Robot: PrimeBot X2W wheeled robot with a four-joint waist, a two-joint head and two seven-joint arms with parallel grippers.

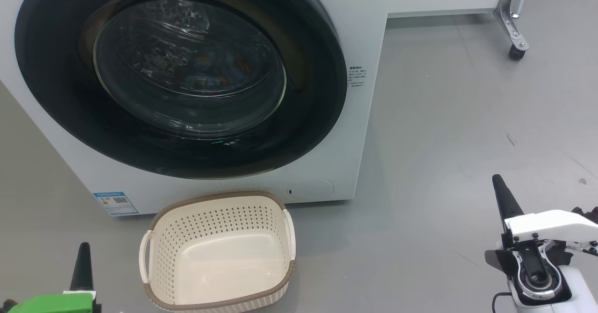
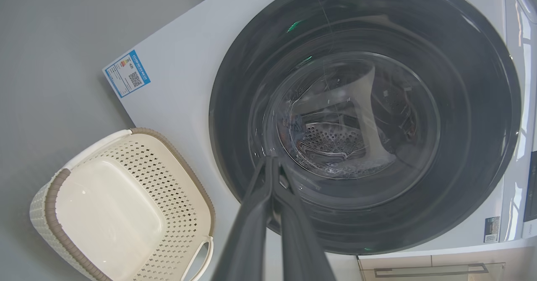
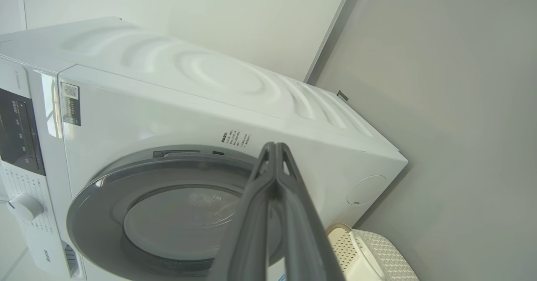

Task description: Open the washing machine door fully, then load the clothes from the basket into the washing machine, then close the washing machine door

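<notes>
Washing machine door: closed, glossy black rim, bulging clear glass.

The right end effector rises from the bottom edge, its two long dark fingers pressed together at the tips. Behind it the washing machine lies slanted across the view, with the washing machine door sitting flush against its front. A dark control panel and a white dial sit at the left edge. A corner of the basket shows at lower right, just beside the machine on the grey floor.
</notes>
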